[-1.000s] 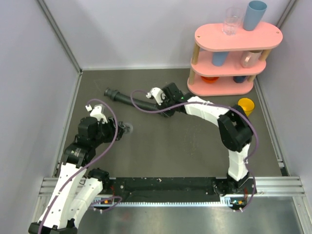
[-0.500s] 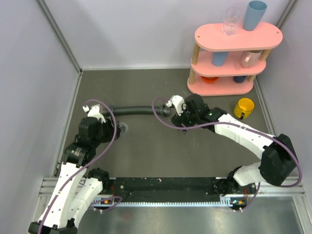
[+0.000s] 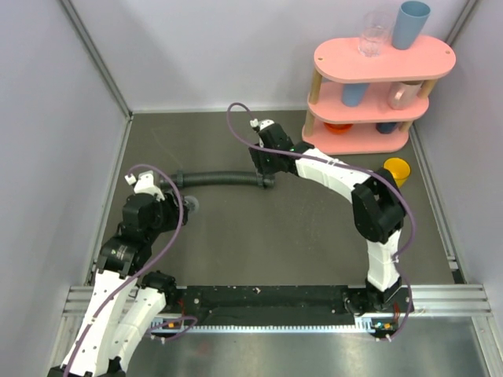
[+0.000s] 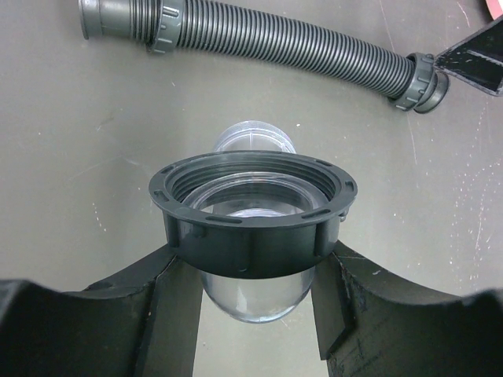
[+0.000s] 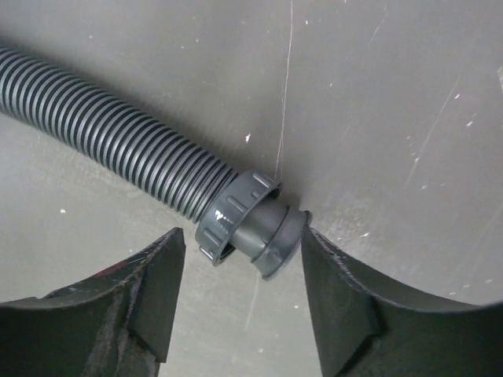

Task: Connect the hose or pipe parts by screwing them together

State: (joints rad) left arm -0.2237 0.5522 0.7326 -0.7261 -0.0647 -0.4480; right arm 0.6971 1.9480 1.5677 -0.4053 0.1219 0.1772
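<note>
Progress: early days, nothing's screwed together yet.
Left gripper (image 4: 253, 261): clamped on the fitting (image 4: 251, 208) by its black ring nut, held up off the table (image 3: 299, 236).
Hose (image 3: 216, 178): lying flat on the table, well apart from the fitting.
Right gripper (image 5: 242, 240): jaws open above the hose's end cuff (image 5: 253, 222), no real grip.
Left to do: grab the cuff, line it up, thread it on.

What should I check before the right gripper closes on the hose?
1. Grip of left gripper on fitting: ok, shut on it.
2. Open face of ring unblocked: ok.
3. State of right gripper: ok, open.
4. End cuff of hose inside the right jaws: not yet; it lies below the fingertips.
5. Line-up of cuff with fitting: not ok; they are apart, and the hose lies on the table.
</note>
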